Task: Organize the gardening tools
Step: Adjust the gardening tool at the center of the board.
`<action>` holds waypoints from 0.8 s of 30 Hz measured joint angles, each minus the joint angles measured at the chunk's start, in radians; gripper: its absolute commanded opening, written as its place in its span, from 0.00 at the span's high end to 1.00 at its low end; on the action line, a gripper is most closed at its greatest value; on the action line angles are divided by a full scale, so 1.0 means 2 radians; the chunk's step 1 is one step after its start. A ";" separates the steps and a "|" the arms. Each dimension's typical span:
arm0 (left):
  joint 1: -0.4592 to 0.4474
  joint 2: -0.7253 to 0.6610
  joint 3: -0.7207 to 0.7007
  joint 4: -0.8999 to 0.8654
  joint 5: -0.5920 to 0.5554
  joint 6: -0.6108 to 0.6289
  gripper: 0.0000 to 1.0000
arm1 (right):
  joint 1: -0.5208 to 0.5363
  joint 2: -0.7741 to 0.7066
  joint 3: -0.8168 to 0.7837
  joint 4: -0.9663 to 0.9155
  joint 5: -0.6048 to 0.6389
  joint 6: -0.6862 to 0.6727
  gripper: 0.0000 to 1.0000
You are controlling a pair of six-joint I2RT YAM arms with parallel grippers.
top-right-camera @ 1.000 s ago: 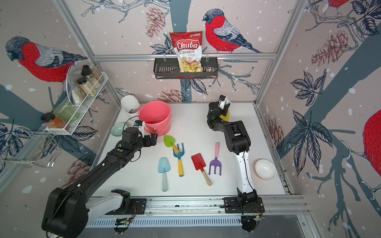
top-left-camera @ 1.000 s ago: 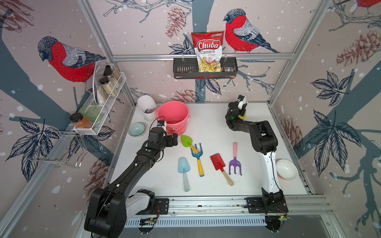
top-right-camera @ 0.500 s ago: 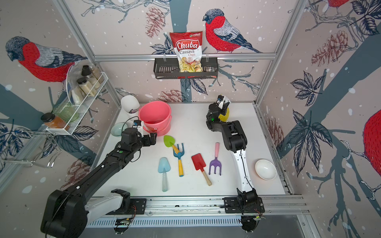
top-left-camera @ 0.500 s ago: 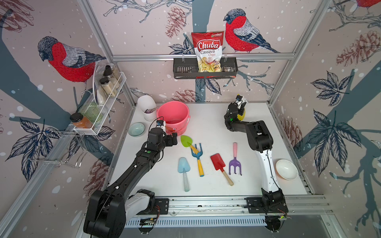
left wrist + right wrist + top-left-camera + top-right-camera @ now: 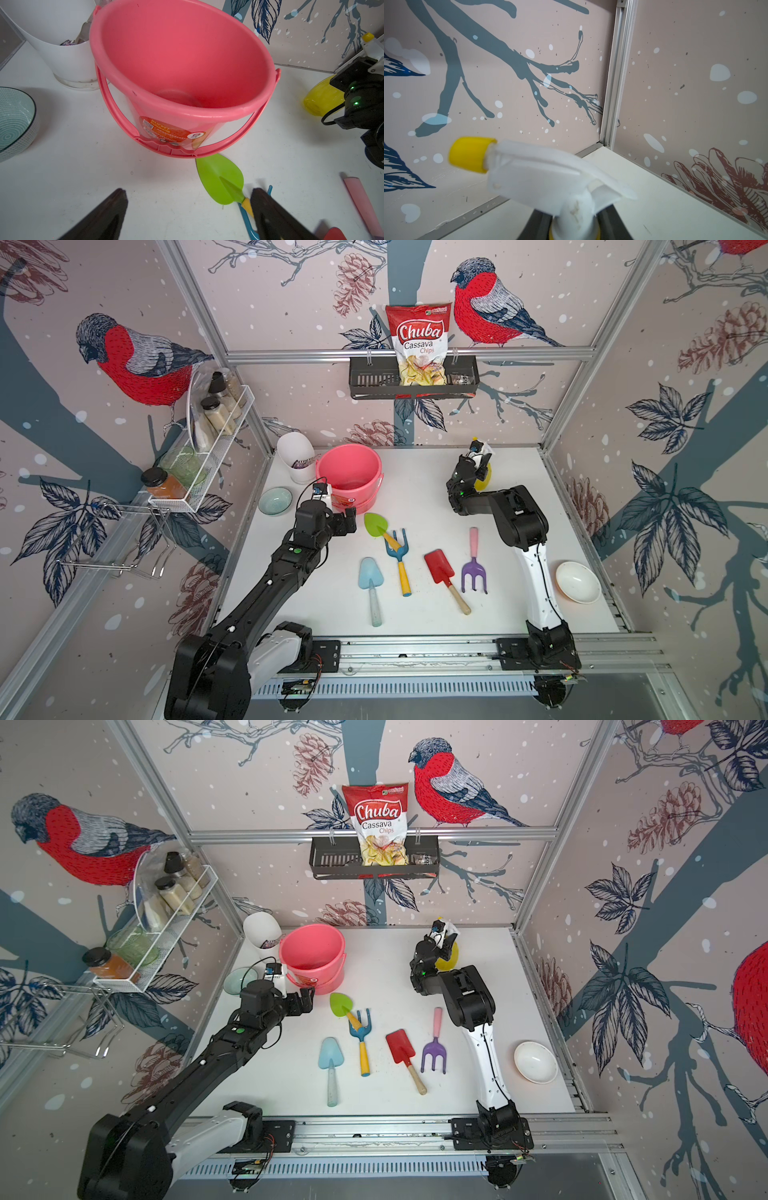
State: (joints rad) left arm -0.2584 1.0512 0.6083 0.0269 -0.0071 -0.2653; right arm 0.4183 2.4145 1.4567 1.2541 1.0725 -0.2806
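Right now I am holding my left gripper (image 5: 189, 194) spread wide with nothing between its fingers, hovering well above the table (image 5: 415, 489) just in front of the pink bucket (image 5: 187, 113). My left wrist view is showing closely what the top views are only hinting at: the green trowel (image 5: 220, 180) is lying with its blade tip just beside the bucket's folded-down handle. Its shaft is running away from the bucket and crossing the tines of the blue-yellow fork (image 5: 398, 558).

My right gripper (image 5: 575, 226) is sitting at the neck of the yellow spray bottle (image 5: 542, 176), a dark finger on each side. I cannot tell whether they are squeezing it or merely flanking it. The right wrist view is cutting off the yellow body. Both top views are showing it standing upright near the back right of the table, long axis vertical, nozzle pointing toward the back wall.

The light-blue trowel (image 5: 370, 576), the blue-yellow fork and the red shovel (image 5: 436, 566) are lying with heads toward the back, while the purple-pink fork (image 5: 473, 570) is pointing its tines at the front rail
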 measured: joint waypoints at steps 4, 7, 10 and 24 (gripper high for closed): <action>0.000 -0.002 0.000 0.007 -0.002 0.000 0.03 | 0.002 0.000 -0.012 0.000 0.011 -0.006 0.52; 0.000 -0.003 -0.001 0.009 -0.002 0.000 0.03 | 0.002 -0.002 -0.017 0.004 0.013 -0.006 0.45; 0.000 -0.004 -0.002 0.010 -0.005 0.000 0.03 | 0.002 -0.003 -0.023 0.009 0.018 -0.006 0.35; 0.000 -0.008 -0.005 0.011 -0.009 -0.004 0.03 | 0.017 -0.043 -0.062 0.011 0.033 -0.017 0.00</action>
State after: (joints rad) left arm -0.2584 1.0344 0.5991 0.0486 -0.0246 -0.2737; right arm 0.4515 2.3287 1.3334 1.2770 1.1389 -0.3145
